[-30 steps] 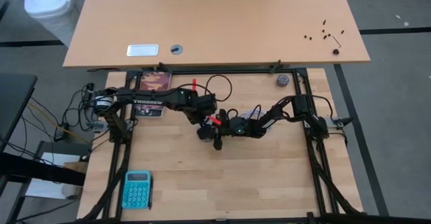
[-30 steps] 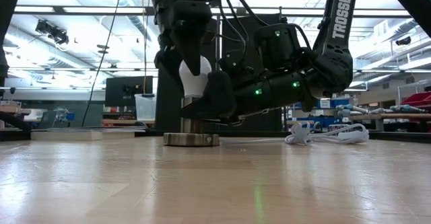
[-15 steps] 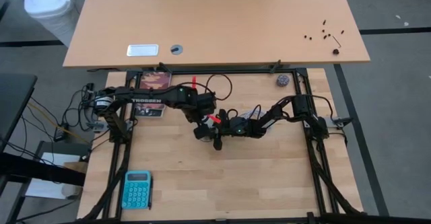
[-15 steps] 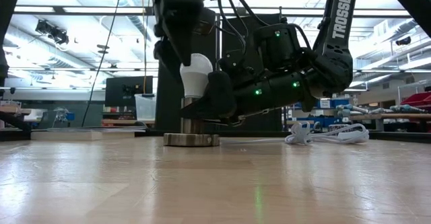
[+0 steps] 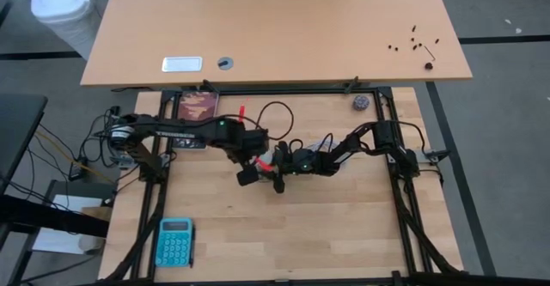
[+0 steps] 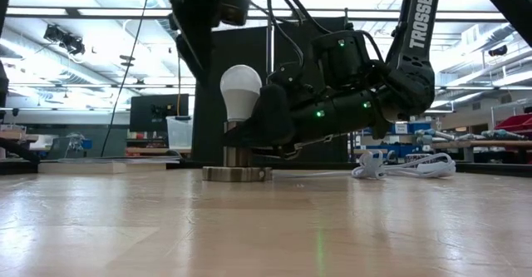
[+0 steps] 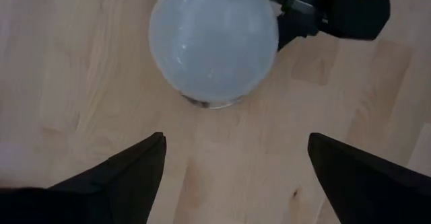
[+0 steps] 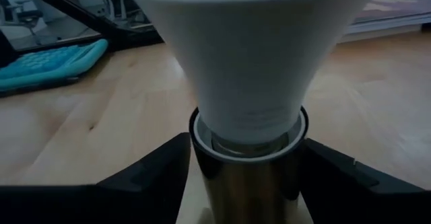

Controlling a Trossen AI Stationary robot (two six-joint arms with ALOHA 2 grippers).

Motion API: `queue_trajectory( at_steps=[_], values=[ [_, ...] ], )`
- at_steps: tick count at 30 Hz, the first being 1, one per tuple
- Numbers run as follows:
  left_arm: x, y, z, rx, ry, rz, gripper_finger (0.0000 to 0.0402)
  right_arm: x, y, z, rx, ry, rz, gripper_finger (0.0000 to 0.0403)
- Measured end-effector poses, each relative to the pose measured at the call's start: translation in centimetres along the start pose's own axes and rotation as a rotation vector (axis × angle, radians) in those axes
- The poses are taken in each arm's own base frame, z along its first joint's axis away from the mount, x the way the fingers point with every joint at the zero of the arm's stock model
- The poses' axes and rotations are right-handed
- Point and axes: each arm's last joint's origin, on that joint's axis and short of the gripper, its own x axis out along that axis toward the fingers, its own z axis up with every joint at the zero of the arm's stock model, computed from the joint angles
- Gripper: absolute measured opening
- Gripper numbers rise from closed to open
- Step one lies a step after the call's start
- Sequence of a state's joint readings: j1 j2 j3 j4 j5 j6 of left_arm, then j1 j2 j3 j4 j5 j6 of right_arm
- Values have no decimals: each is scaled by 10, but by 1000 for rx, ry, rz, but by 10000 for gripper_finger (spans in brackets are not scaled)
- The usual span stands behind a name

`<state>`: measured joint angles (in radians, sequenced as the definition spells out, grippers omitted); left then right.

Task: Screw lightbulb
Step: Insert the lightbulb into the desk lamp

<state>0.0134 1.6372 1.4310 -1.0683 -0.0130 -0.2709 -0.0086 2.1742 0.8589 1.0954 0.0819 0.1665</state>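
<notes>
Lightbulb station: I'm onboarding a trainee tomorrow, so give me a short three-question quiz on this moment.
1. True or false: the left gripper is clamped on the lightbulb.
2. What does the lightbulb stand in? A) the calculator B) the metal socket C) a bin
3. Which gripper has its fingers either side of the socket?

Key: 1 false, it is open and clear of the bulb; 2 B; 3 the right gripper.
</notes>
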Motion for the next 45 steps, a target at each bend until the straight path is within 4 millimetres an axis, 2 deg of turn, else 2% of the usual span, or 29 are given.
queue_trajectory(
  at_steps=[6, 10, 17, 21, 26, 30, 34, 40, 45],
  values=[
    [2, -2, -24, -52, 14, -3, 353, -1, 1, 1, 21, 9, 18, 282],
    [11, -5, -36, -86, 23, -5, 352, -4, 1, 4, 18, 44, 27, 296],
    [23, -18, -45, -107, 4, -14, 352, -16, -2, 17, -30, 88, 12, 317],
    [23, -24, -50, -121, -9, 4, 351, -27, -8, 25, -35, 127, -10, 329],
    [12, -32, -52, -140, -113, 25, 350, -53, -9, 33, -30, 230, -31, 339],
    [3, -31, -51, -193, -193, 56, 350, -79, -6, 51, -27, 254, -22, 341],
    [-6, -31, -52, -221, -236, 58, 350, -103, -3, 61, -12, 328, -12, 340],
    [-9, -30, -52, -220, -241, 49, 350, -128, 13, 85, 68, 404, 28, 339],
    [-8, -30, -53, -217, -226, 44, 350, -141, 31, 121, 106, 477, 20, 330]
  ],
)
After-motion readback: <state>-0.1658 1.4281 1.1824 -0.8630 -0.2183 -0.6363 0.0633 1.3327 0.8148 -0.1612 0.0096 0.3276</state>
